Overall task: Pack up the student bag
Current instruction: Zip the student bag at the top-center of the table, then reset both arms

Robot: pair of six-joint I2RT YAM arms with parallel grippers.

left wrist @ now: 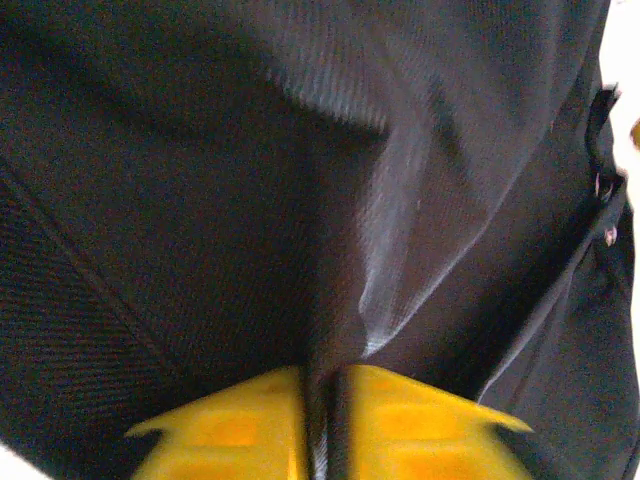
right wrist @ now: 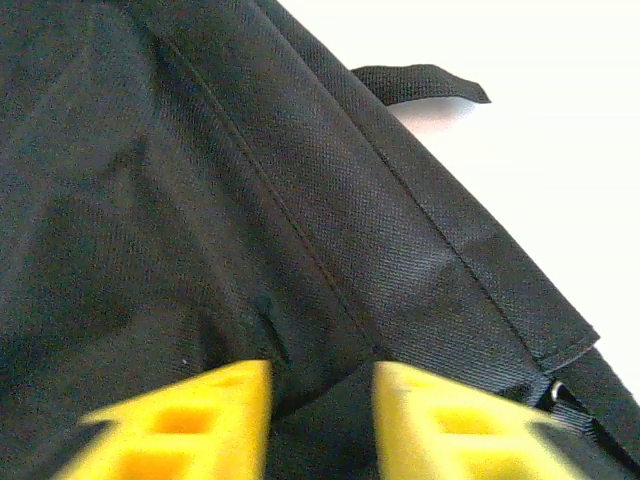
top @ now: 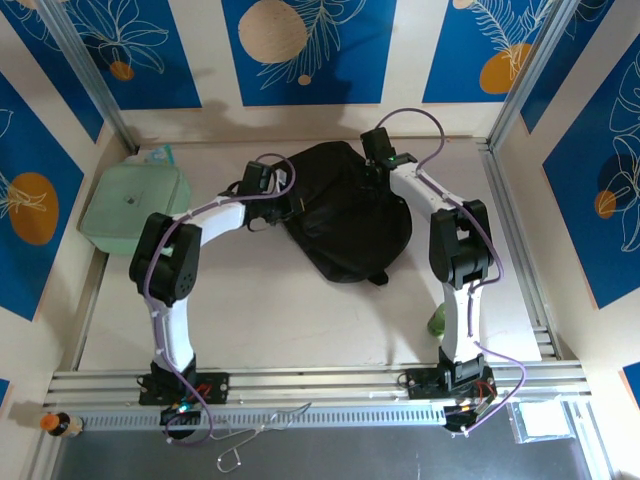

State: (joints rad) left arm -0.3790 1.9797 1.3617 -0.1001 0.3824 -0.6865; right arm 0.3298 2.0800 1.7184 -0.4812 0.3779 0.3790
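The student bag (top: 350, 225) is lying on the table (top: 250, 320), in the middle of its far half, closer to the far edge than to the near edge. Its long axis is running from the far edge toward the near edge, leaning slightly to the right as it comes nearer. A short strap end is poking out at its near end. I cannot tell which end is the top.

The 2 arms are reaching in from either side. The left gripper (left wrist: 322, 410) is meeting the bag at its left edge, and the right gripper (right wrist: 320, 372) is sitting on its far end.

The left wrist view is giving what the top view cannot. The yellow fingers (left wrist: 230, 435) are drawn almost together but opening around a raised fold of the bag's black fabric in the narrow slit between them. The fold is climbing away from the fingers as a ridge.

In the right wrist view the jaws are standing clearly apart. Dark fabric is lying across the gap, beside a stitched seam. That view is also showing a strap tip (right wrist: 425, 83) lying on bare table beyond the bag's edge.

A pale green lidded container (top: 135, 205) is sitting near the far-left corner, well apart from the bag.
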